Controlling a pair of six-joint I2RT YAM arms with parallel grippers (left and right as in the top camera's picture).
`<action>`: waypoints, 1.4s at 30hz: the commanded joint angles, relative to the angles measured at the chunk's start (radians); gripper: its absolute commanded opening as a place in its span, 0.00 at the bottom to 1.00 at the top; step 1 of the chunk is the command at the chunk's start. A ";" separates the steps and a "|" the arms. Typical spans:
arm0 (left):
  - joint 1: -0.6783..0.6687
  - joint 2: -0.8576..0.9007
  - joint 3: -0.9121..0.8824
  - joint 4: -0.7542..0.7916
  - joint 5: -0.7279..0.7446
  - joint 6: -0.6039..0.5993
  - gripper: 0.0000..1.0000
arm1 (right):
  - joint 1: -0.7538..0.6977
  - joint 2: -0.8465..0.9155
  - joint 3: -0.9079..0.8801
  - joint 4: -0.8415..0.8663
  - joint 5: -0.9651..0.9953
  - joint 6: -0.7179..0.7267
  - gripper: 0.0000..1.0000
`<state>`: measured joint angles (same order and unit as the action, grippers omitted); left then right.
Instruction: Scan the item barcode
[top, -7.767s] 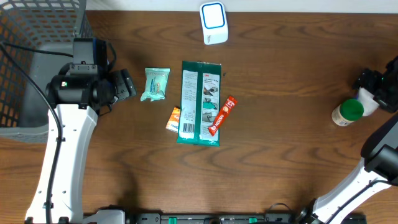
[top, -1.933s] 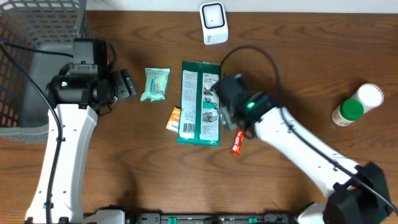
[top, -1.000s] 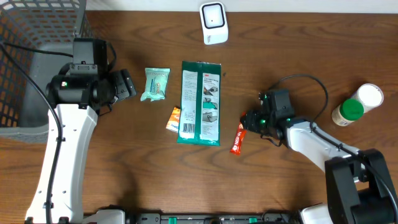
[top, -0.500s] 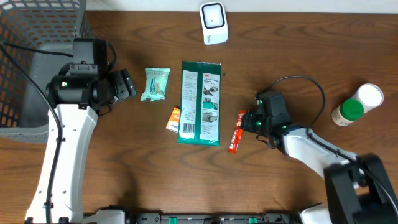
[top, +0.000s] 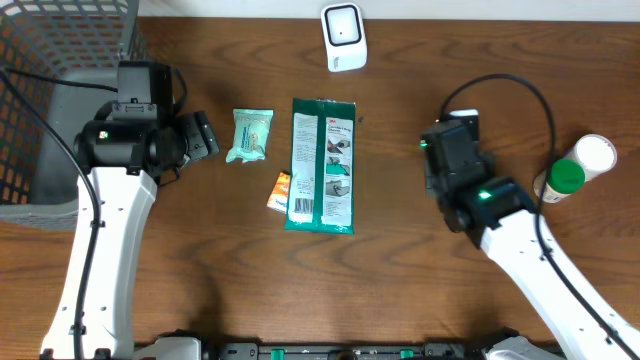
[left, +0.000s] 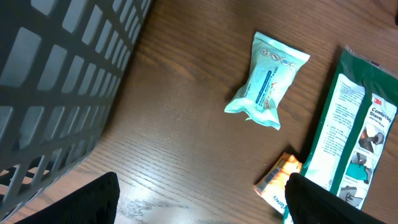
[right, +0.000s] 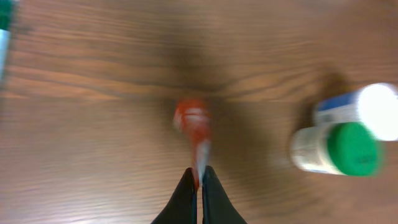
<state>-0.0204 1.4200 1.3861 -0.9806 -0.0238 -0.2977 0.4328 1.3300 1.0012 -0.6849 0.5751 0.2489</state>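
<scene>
Right of the green pack (top: 322, 165), my right pincer (right: 198, 179) is pinching the red sachet (right: 193, 123) by one end, seemingly above the table (right: 93, 93), though blur is obscuring that. My left pincer (left: 202, 202) is hanging open near the wipes (left: 267, 81).

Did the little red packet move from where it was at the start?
Yes. The red packet has left its spot beside the green pack; the right gripper now holds it further right, nearer the green-capped bottle.
</scene>
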 joint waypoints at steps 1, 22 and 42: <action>0.004 0.005 0.003 -0.001 0.006 0.009 0.85 | 0.063 0.087 0.001 0.014 0.251 -0.030 0.01; 0.004 0.005 0.003 -0.001 0.006 0.009 0.86 | -0.044 0.293 0.185 0.019 -0.489 -0.030 0.45; 0.004 0.005 0.003 -0.001 0.006 0.009 0.85 | -0.221 0.516 0.032 0.095 -0.401 -0.142 0.38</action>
<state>-0.0204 1.4200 1.3861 -0.9802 -0.0242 -0.2974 0.1913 1.8168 1.0374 -0.5983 0.0654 0.1207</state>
